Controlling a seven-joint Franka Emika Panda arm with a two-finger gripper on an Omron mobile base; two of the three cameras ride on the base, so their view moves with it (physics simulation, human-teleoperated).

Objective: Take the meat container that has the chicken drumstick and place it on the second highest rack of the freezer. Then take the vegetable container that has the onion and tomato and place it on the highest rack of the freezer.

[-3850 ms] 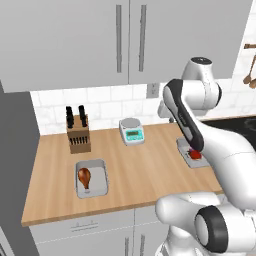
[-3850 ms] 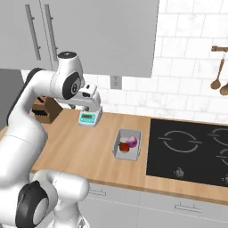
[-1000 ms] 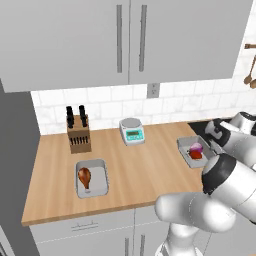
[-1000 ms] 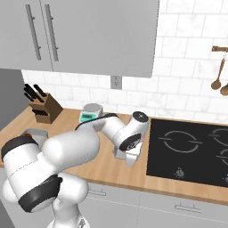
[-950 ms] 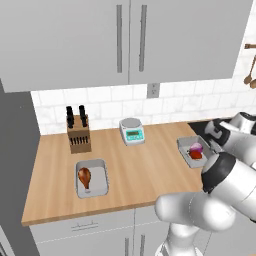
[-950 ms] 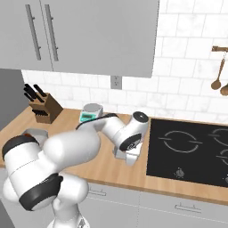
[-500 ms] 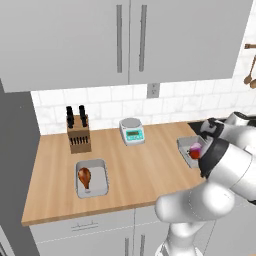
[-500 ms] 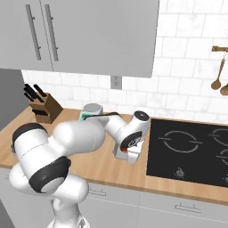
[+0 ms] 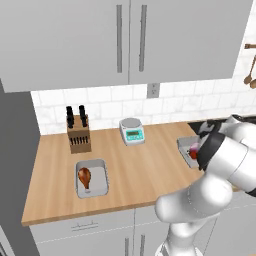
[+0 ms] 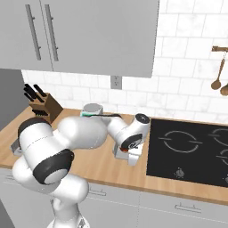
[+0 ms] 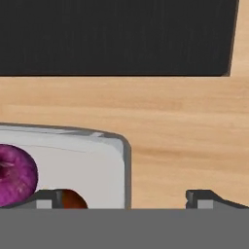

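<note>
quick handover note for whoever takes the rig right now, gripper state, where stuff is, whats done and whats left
Gripper: open, down low at the wall of the grey rectangular vegetable tray, one fingertip over the tray and one over bare wood; nothing held.
Vegetable tray: on the wooden counter next to the black cooktop, holding the glossy purple onion and the red tomato.
Meat tray: grey, further left on the counter in front of the knife block, with the orange-brown chicken drumstick in it.
Done: neither tray has left the counter.
Left: both placements. The meat tray is due first, yet the gripper is at the vegetable tray.
</note>
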